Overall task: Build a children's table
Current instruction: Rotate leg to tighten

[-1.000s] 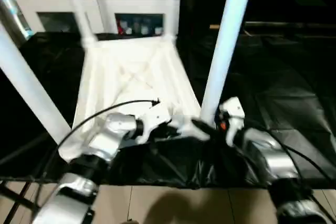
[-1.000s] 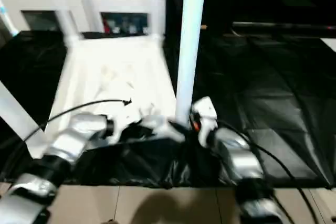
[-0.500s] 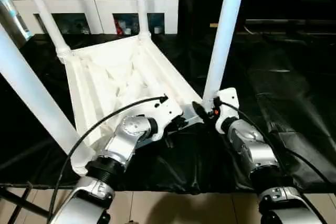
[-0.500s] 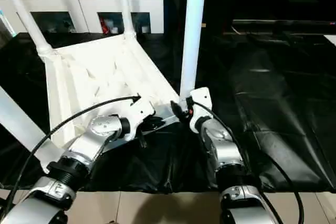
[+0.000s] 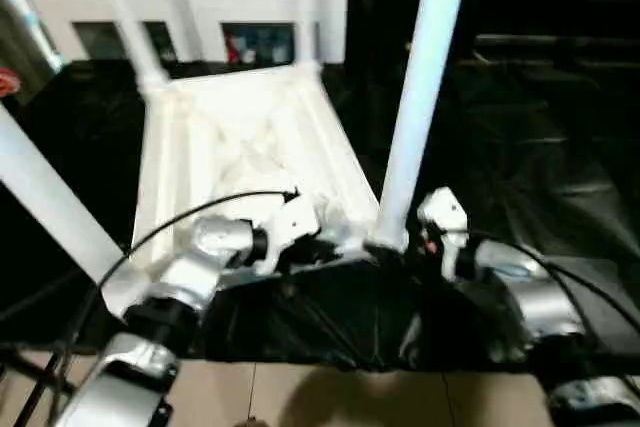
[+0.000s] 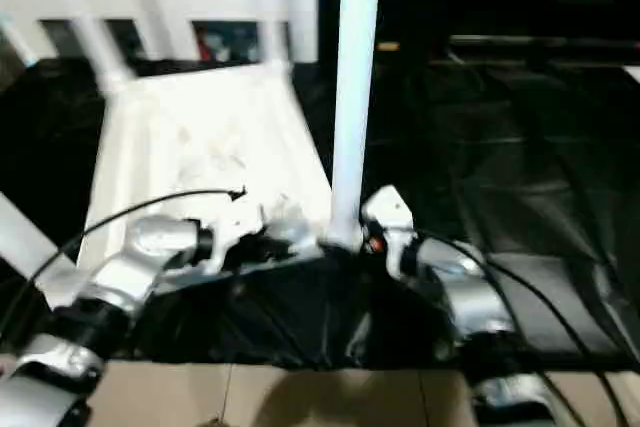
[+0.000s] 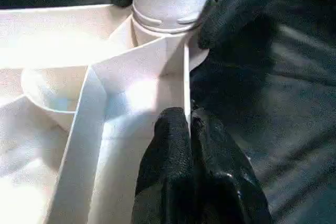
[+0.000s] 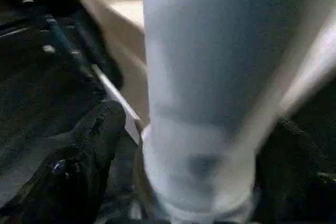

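The tabletop point(image 5: 250, 147) lies upside down on the black sheet point(image 5: 520, 147), ribs up, with all four legs standing in its corner sockets. At the near right leg point(image 5: 415, 97), my right gripper point(image 8: 184, 145) has spread its fingers wider than a moment ago; they now flank the flared base rather than squeeze it, so I judge that leg seated. My left gripper point(image 7: 191, 129) is pinched tight on the tabletop's rim beside that socket. Behind stands a white cabinet point(image 5: 200, 7); nothing blocks my arms.

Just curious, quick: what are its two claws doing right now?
Left gripper: shut on the tabletop's rim.
Right gripper: open around the leg.
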Robot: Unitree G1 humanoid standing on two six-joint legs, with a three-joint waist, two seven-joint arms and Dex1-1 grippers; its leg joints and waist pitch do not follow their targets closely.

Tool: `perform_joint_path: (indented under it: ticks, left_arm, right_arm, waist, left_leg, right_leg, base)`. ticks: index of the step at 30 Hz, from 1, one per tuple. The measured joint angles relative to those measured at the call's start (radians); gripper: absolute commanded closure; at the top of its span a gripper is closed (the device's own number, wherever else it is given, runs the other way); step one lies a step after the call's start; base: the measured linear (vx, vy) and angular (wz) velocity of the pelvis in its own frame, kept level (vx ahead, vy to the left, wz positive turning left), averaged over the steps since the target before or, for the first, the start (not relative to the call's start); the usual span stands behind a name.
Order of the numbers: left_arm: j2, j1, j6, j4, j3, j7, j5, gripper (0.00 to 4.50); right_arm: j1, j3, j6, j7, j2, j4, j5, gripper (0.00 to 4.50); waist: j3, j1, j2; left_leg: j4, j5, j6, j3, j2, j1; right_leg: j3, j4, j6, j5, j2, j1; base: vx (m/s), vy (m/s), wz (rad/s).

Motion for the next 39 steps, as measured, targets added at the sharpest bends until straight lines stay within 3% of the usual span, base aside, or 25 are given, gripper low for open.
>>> perform_joint_path:
  ticks: [8,19,21,24,32,39]
  left_arm:
    - [0.025,-0.011,-0.028,0.016,-0.012,-0.104,-0.017,4.5]
    - [0.049,-0.022,-0.031,0.028,-0.03,-0.198,-0.034,4.5]
    - [0.054,-0.028,-0.031,0.032,-0.035,-0.214,-0.035,4.5]
    - [0.06,-0.032,-0.031,0.033,-0.042,-0.241,-0.038,4.5]
    - [0.065,-0.039,-0.031,0.035,-0.055,-0.273,-0.038,4.5]
    - [0.058,-0.038,-0.027,0.035,-0.054,-0.255,-0.036,4.5]
  right_arm:
    - [0.005,0.037,0.005,0.158,-0.05,-0.036,0.013,0.64]
    - [0.016,0.072,0.037,0.261,-0.082,-0.081,0.031,0.78]
    - [0.019,0.077,0.042,0.269,-0.082,-0.087,0.036,1.09]
    - [0.028,0.079,0.052,0.283,-0.083,-0.103,0.037,1.16]
    - [0.035,0.093,0.067,0.316,-0.09,-0.116,0.049,1.9]
    - [0.052,0.069,0.091,0.3,-0.078,-0.12,0.058,2.0]
  waist:
    - [0.001,0.019,-0.002]
    - [0.002,0.022,-0.003]
    - [0.002,0.022,-0.003]
    - [0.002,0.027,-0.003]
    - [0.003,0.043,-0.005]
    - [0.003,0.047,-0.005]
  left_leg:
    - [0.003,-0.001,0.001,0.001,0.0,0.0]
    - [0.004,-0.001,0.002,0.0,0.0,-0.001]
    - [0.004,-0.001,0.002,0.0,0.0,-0.001]
    - [0.004,-0.001,0.002,0.0,0.0,-0.001]
    - [0.005,-0.001,0.002,0.0,0.001,0.0]
    - [0.006,-0.001,0.002,0.0,0.001,0.0]
  right_leg:
    - [0.0,0.0,0.0,0.0,0.0,-0.001]
    - [0.0,0.0,-0.001,0.0,0.0,-0.001]
    - [0.0,0.0,-0.001,0.0,0.0,-0.001]
    - [0.0,0.0,-0.001,0.0,0.0,-0.001]
    - [0.0,0.002,-0.001,0.0,0.0,-0.001]
    - [0.0,0.004,0.0,0.0,-0.001,0.0]
  base:
    - [0.0,0.0,0.0]
    - [0.0,0.0,0.0]
    - [0.0,0.0,0.0]
    - [0.0,0.0,0.0]
    - [0.0,0.0,0.0]
    - [0.0,0.0,0.0]
